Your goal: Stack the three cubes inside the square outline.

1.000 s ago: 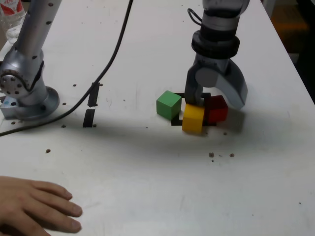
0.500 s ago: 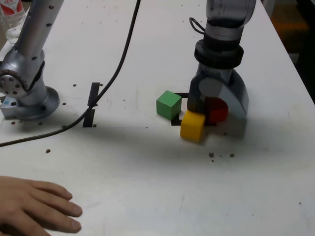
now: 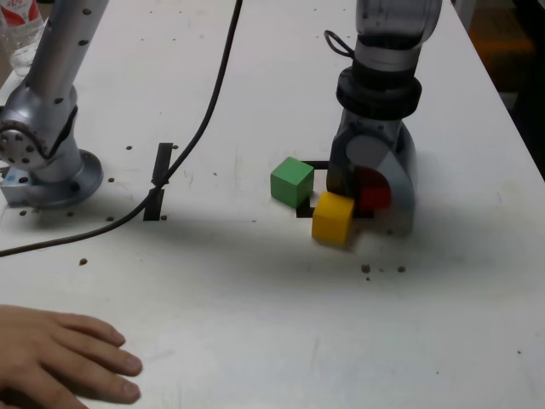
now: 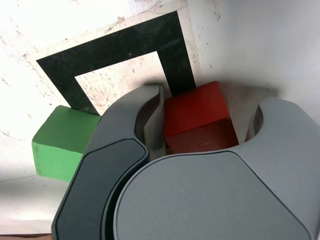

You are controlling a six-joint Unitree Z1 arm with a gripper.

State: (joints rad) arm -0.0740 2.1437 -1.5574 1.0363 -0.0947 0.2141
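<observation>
So the counter is the big thing here, with the arm reaching down over it from the top of the exterior view. Its end effector has its jaws apart, one on each side of the red cube; one looks right up against it, the other has a gap, so no clamp yet as far as I can tell. A person's hand lies flat at the exterior view's lower left (hands off, hopefully).

Next down, the black outline: the red cube sits over its edge on the exterior view's right, green is at the left edge, and yellow is just outside the near edge.

Progress? Nothing's stacked, all three are down at counter level. I'd say the red grab is the current step, and the whole stack is left to do.
</observation>
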